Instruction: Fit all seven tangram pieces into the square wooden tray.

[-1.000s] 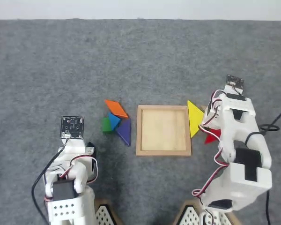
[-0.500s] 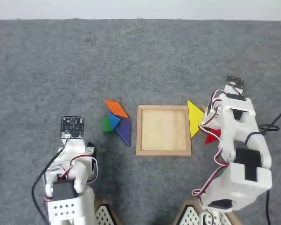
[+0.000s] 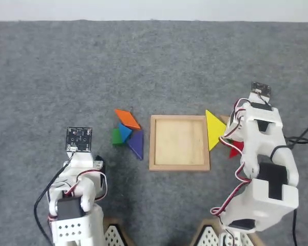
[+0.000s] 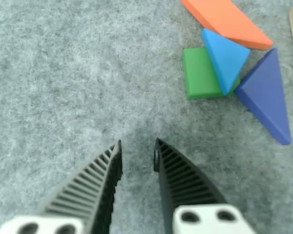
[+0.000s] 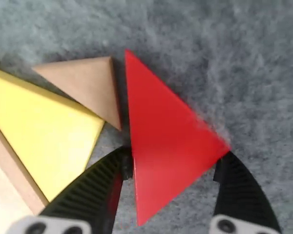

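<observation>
Your right gripper (image 5: 173,163) sits low over the grey carpeted table (image 3: 66,66) with its two black ribbed fingers (image 5: 95,187) spread wide, one pressed to each side of the flat red triangular piece (image 5: 171,146), so it reads as clamped across that piece, which lies flat on the carpet. Just beside the red piece you have a small plain tan wooden triangle (image 5: 88,85), nearly touching it along one edge, and next to that the large yellow triangular piece (image 5: 44,131). From above, the yellow triangular piece (image 3: 213,129) lies against the right side of the square wooden tray (image 3: 152,143), flush beside its rim, while the red triangular piece (image 3: 236,147) shows just past it under your right arm. The tray sits in the middle of the table between your two arms, and its light floor holds no pieces. Your left gripper (image 4: 137,144) hangs over bare carpet with its fingers a little apart and nothing between them. Ahead of it, to the left of the tray, four pieces are bunched together: an orange parallelogram piece (image 4: 227,20) farthest out, a light blue triangular piece (image 4: 224,56) lying partly over a green square piece (image 4: 198,73), and a dark blue-purple triangular piece (image 4: 266,95) nearest the tray, close beside its left rim.
</observation>
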### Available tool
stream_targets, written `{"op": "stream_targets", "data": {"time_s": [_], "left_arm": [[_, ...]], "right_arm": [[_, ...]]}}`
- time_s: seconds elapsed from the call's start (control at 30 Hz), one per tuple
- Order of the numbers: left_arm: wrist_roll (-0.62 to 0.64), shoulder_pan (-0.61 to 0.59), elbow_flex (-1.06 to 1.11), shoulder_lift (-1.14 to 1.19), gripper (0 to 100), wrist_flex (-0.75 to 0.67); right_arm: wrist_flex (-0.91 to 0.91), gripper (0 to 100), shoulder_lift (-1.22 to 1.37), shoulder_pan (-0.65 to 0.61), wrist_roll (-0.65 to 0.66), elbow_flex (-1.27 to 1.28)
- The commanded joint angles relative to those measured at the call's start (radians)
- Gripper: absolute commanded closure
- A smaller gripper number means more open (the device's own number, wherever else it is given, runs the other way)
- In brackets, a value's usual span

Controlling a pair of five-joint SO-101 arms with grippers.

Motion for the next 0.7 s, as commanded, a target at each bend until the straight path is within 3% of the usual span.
{"op": "stream_targets", "data": {"time_s": [0.0,0.43,0.67], "left_arm": [[0.011,-0.002,-0.012,-0.023,90,0.006],[0.011,-0.002,-0.012,-0.023,90,0.006],[0.011,-0.002,-0.012,-0.023,90,0.006]], "right_arm": [[-0.018,76.4,-0.01,-0.004,0.017,0.002],[0.154,76.4,-0.275,-0.07,0.025,-0.018],[0.142,71.9,-0.285,-0.071,0.029,-0.026]]}}
